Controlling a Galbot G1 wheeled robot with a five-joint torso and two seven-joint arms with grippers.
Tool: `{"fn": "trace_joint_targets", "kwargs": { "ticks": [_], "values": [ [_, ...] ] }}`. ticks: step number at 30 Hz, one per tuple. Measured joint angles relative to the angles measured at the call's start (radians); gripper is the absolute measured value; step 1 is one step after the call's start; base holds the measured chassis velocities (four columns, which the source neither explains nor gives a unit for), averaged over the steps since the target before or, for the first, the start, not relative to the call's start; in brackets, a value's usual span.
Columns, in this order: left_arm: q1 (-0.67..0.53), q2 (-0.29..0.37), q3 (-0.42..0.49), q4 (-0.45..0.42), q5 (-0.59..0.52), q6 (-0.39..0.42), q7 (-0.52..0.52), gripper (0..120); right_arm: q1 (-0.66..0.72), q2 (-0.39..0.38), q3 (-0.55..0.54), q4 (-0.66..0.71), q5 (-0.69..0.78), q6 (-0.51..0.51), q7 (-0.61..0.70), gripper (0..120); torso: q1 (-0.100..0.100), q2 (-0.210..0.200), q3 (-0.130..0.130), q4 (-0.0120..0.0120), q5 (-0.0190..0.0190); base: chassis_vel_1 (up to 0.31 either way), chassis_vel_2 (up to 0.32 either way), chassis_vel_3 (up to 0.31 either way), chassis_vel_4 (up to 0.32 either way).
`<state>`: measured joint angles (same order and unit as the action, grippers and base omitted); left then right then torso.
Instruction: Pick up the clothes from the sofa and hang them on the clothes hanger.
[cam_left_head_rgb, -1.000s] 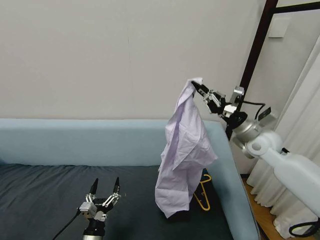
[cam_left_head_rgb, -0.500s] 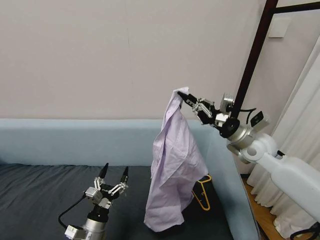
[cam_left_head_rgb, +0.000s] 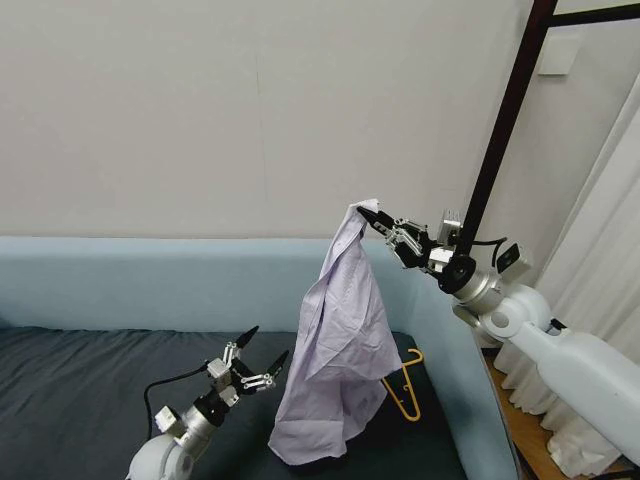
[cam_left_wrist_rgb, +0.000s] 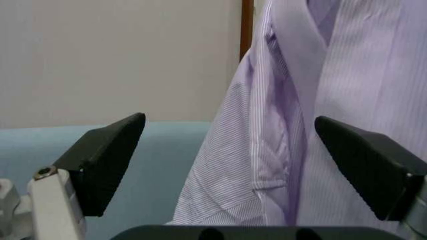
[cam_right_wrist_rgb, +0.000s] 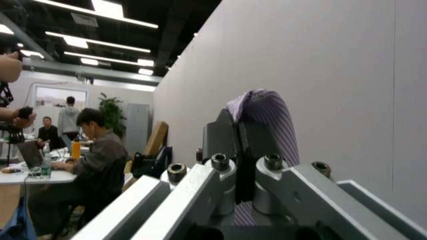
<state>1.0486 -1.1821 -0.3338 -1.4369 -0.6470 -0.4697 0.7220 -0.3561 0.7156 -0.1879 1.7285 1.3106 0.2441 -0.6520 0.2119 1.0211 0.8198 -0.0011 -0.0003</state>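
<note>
A lilac striped shirt (cam_left_head_rgb: 338, 350) hangs in the air above the dark sofa seat (cam_left_head_rgb: 80, 400), held up by its collar. My right gripper (cam_left_head_rgb: 368, 214) is shut on that collar, and the pinched cloth (cam_right_wrist_rgb: 261, 112) shows above its closed fingers in the right wrist view. My left gripper (cam_left_head_rgb: 262, 355) is open, well above the seat and just left of the shirt's lower half. In the left wrist view the shirt (cam_left_wrist_rgb: 313, 125) hangs close in front, between the spread fingers (cam_left_wrist_rgb: 107, 155). A yellow hanger (cam_left_head_rgb: 404, 385) lies on the seat behind the shirt's hem.
The sofa's light blue backrest (cam_left_head_rgb: 150, 280) runs along a plain wall. A dark upright pole (cam_left_head_rgb: 505, 120) of the rack stands behind my right arm, with pale curtains (cam_left_head_rgb: 600, 300) at the far right.
My right gripper has carried the shirt leftward and a little lower. My left gripper has moved right, towards the shirt.
</note>
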Motion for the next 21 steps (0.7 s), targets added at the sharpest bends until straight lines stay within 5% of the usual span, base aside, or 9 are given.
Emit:
{"fn": "trace_joint_targets", "kwargs": {
  "ticks": [8, 21],
  "values": [
    [-0.147, -0.051, 0.074, 0.192, -0.003, -0.017, 0.059, 83, 0.016, 0.013, 0.000, -0.022, -0.003, -0.002, -0.011, 0, 0.000, 0.000, 0.000, 0.0000, 0.0003, 0.000, 0.000, 0.000, 0.000],
    [-0.181, -0.081, 0.084, 0.285, -0.003, -0.023, 0.173, 35, -0.002, 0.028, 0.015, -0.038, -0.021, -0.002, -0.015, 0, 0.000, 0.000, 0.000, 0.0001, 0.0002, 0.000, 0.000, 0.000, 0.000]
  ]
}}
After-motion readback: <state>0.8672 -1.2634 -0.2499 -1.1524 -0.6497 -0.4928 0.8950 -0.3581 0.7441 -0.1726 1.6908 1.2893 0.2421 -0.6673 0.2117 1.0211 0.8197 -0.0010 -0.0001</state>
